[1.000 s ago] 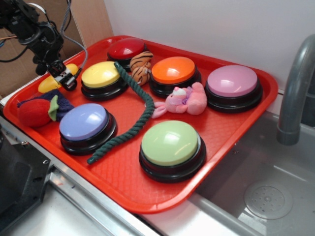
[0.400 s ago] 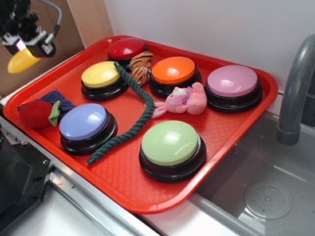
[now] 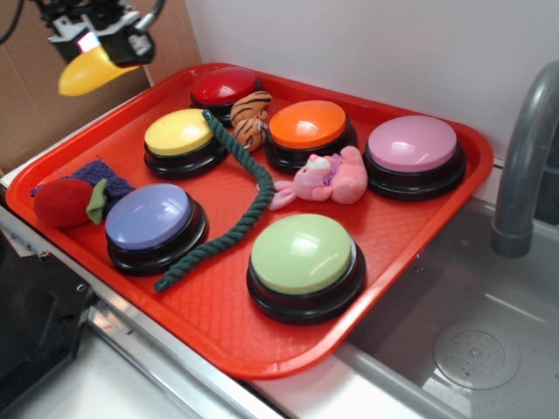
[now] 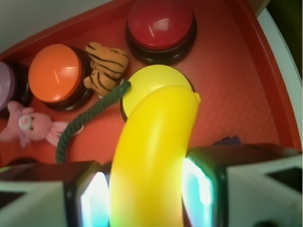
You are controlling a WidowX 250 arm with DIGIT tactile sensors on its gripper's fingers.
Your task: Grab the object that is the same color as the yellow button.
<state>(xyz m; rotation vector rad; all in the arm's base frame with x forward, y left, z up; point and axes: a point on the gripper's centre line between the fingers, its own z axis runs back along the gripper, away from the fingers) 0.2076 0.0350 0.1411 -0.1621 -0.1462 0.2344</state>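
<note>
The object, a small glossy yellow banana toy (image 3: pixel 87 74) (image 4: pixel 154 156), hangs in the air above the tray's far left corner. My gripper (image 3: pixel 94 45) (image 4: pixel 147 196) is shut on it, one finger on each side. The yellow button (image 3: pixel 179 133) (image 4: pixel 144 80), a yellow dome on a black base, sits on the red tray (image 3: pixel 218 305) below and to the right of the gripper. In the wrist view the banana covers most of that button.
Red (image 3: pixel 224 85), orange (image 3: pixel 307 124), pink (image 3: pixel 412 143), green (image 3: pixel 302 254) and lavender (image 3: pixel 148 216) buttons stand on the tray. A green rope (image 3: pixel 244 205), striped plush tiger (image 3: pixel 251 115), pink plush (image 3: pixel 327 179) and red plush fruit (image 3: pixel 65 201) lie among them. A grey faucet (image 3: pixel 524 157) rises at right.
The gripper closed on the banana at the tray's left edge, lifted it well off the surface, then carried it rightward and a little higher.
</note>
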